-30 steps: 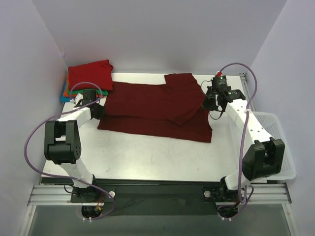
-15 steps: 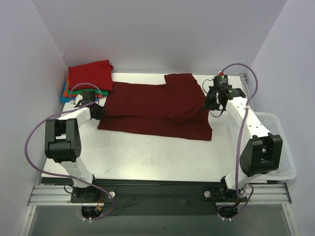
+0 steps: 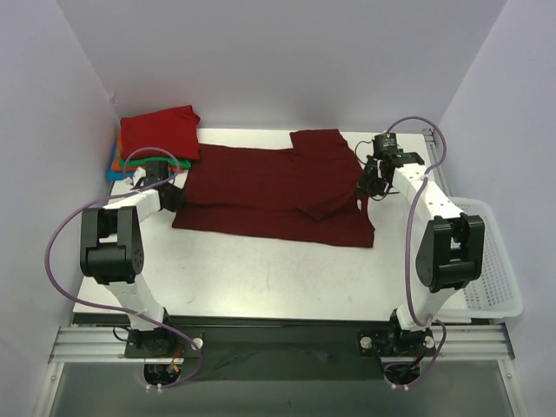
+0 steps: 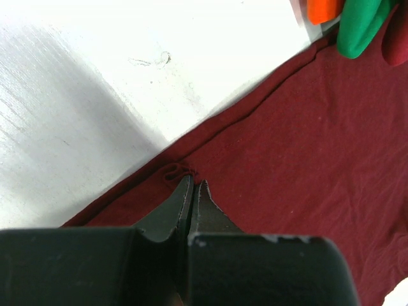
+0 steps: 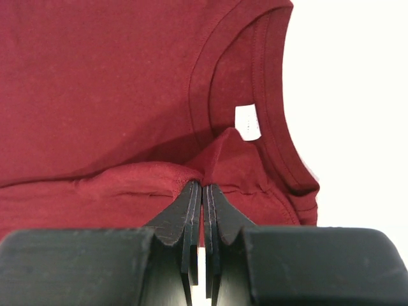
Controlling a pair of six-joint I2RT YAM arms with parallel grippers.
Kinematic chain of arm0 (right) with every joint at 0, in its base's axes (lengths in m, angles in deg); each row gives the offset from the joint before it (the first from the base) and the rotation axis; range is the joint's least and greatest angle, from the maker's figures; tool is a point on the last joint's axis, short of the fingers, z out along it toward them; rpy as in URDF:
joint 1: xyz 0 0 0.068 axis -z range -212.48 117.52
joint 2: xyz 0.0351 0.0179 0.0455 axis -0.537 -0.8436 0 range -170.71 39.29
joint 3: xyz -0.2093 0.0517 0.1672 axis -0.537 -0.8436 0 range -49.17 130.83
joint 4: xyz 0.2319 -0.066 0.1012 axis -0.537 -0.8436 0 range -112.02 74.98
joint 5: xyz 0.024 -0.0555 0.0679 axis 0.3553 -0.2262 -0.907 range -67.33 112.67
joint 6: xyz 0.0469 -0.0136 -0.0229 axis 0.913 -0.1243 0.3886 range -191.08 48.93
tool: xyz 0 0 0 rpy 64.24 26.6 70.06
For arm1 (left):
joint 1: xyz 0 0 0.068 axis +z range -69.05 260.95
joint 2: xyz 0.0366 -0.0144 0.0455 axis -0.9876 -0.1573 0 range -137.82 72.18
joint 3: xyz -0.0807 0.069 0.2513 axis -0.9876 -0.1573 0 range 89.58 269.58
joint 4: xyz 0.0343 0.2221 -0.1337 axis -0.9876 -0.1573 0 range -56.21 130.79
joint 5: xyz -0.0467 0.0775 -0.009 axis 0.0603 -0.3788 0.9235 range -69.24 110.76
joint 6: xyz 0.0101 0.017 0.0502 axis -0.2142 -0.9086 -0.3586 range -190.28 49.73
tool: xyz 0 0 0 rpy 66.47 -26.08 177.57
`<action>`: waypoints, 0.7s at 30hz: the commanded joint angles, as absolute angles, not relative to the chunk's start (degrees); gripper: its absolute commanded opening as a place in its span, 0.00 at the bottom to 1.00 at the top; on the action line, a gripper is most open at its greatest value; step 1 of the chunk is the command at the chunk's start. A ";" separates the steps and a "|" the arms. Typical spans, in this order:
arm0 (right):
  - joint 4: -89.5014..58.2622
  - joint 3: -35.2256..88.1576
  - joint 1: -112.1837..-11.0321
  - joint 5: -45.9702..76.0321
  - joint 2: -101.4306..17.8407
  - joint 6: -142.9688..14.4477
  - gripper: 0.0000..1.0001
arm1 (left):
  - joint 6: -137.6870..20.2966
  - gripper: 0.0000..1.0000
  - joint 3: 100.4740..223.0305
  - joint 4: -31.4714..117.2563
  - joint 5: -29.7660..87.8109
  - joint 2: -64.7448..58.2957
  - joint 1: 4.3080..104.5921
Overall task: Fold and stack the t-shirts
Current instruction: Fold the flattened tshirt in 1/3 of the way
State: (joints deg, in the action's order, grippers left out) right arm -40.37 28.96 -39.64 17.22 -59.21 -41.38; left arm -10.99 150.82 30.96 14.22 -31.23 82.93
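The dark maroon t-shirt (image 3: 269,191) lies spread across the table, one sleeve folded over it at the right. My left gripper (image 3: 171,196) is shut on the shirt's left edge; in the left wrist view its fingertips (image 4: 193,185) pinch a small pucker of maroon cloth (image 4: 287,146). My right gripper (image 3: 368,186) is shut on the shirt's right side near the collar; in the right wrist view it (image 5: 203,186) pinches a raised fold of the shirt (image 5: 127,83) just below the neck label. A folded bright red shirt (image 3: 158,132) tops the stack at the back left, with orange, green and blue edges under it.
A white mesh basket (image 3: 491,252) stands at the table's right edge. Orange (image 4: 322,9) and green (image 4: 360,25) folded cloth show at the top right of the left wrist view. Bare white tabletop (image 3: 261,278) lies in front of the shirt.
My right gripper has come down a few centimetres, and its arm has swung more upright. The left arm has barely moved.
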 commanded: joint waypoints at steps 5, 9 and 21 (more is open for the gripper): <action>-39.90 33.53 -39.16 16.61 -60.64 -42.16 0.00 | -11.83 0.00 151.73 34.37 14.96 -31.09 84.11; -39.90 34.41 -39.25 15.64 -61.44 -41.98 0.00 | -11.74 0.00 150.93 35.25 15.49 -31.00 84.38; -40.25 38.46 -39.69 14.41 -63.10 -41.81 0.00 | -11.12 0.00 150.23 36.39 16.10 -31.62 84.38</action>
